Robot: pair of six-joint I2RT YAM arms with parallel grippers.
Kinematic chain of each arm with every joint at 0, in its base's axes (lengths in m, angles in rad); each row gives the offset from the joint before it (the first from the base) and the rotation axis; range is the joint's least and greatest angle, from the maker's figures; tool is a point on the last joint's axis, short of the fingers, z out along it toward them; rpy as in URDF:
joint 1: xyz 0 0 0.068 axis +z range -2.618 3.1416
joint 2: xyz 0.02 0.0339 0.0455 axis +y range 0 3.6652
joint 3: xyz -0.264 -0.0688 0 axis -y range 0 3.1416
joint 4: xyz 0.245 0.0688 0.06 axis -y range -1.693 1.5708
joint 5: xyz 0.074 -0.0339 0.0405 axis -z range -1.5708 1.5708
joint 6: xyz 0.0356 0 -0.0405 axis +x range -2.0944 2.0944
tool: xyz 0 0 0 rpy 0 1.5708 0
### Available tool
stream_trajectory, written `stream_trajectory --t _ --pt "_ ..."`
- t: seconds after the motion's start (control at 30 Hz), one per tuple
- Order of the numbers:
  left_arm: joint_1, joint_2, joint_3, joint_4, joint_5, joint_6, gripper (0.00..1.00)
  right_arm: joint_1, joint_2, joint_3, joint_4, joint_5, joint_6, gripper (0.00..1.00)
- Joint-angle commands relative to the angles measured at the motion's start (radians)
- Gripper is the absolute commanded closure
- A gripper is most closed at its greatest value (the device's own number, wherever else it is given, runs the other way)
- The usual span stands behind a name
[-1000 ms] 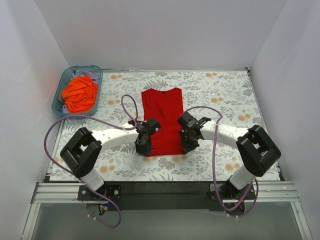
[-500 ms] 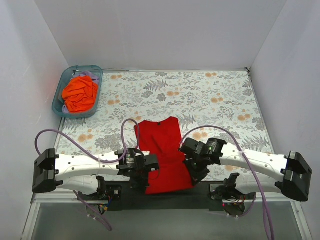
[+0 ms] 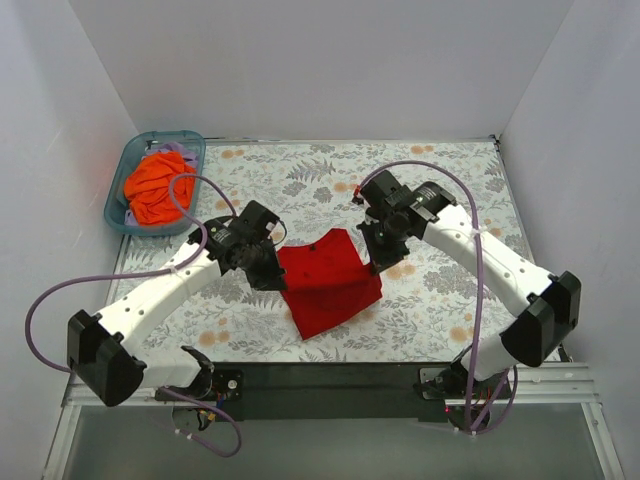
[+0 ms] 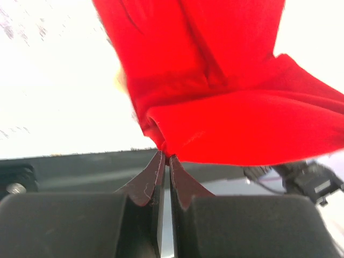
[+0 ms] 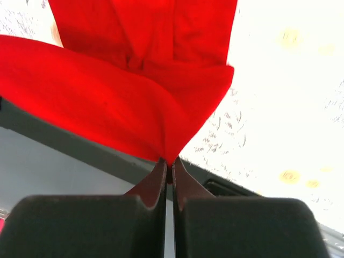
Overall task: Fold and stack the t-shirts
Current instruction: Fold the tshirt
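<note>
Red t-shirt (image 3: 330, 290): near the middle of the table (image 3: 450, 200), between the two arms. Its near part seems to rest on the flowered cover, with one corner pointing toward the arm bases, and the cloth looks doubled over on itself.

Left gripper (image 3: 272, 268): clamped tight on the shirt's left edge. Its wrist camera shows a roll of red cloth pinched right at the fingertips.

Right gripper (image 3: 372, 258): likewise closed hard on the right edge, with a fold of red fabric nipped between the tips.

Why held so: a grip on each side at matching height lets the edge travel level, so I'd say the cloth can be laid over itself without twisting.

Step in hand: a crosswise fold of the red tee, as I read it, with the carried edge not yet set down.

Orange t-shirt (image 3: 158, 185): bunched in the teal bin (image 3: 196, 150) at the far left corner, well apart from the arms and unfolded.

Progress: early, I judge, with one shirt mid-fold, one untouched and nothing stacked.
</note>
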Motion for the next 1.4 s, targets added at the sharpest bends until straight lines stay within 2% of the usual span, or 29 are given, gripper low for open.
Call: stream_trajectory --t 0.0,0.6,0.97,1.07,1.23,1.37 --pt "0.082 0.038 0.024 0.011 0.045 0.154 1.0 -0.04 0.07 0.115 -0.043 -0.009 -0.12 0.99" --pt "0.312 0.155 -0.072 0.221 0.025 0.246 1.0 -0.129 0.472 0.42 0.069 -0.069 -0.279 0.99" --pt "0.384 0.371 -0.085 0.519 -0.108 0.281 1.0 -0.206 0.639 0.42 0.301 -0.127 -0.306 0.99" --pt "0.39 0.428 -0.051 0.539 -0.127 0.283 1.0 -0.218 0.685 0.419 0.347 -0.147 -0.308 0.99" --pt "0.39 0.425 -0.069 0.556 -0.148 0.259 1.0 -0.221 0.696 0.385 0.397 -0.158 -0.322 0.99" --pt "0.39 0.365 -0.098 0.576 -0.185 0.249 1.0 -0.223 0.661 0.335 0.437 -0.164 -0.314 0.99"
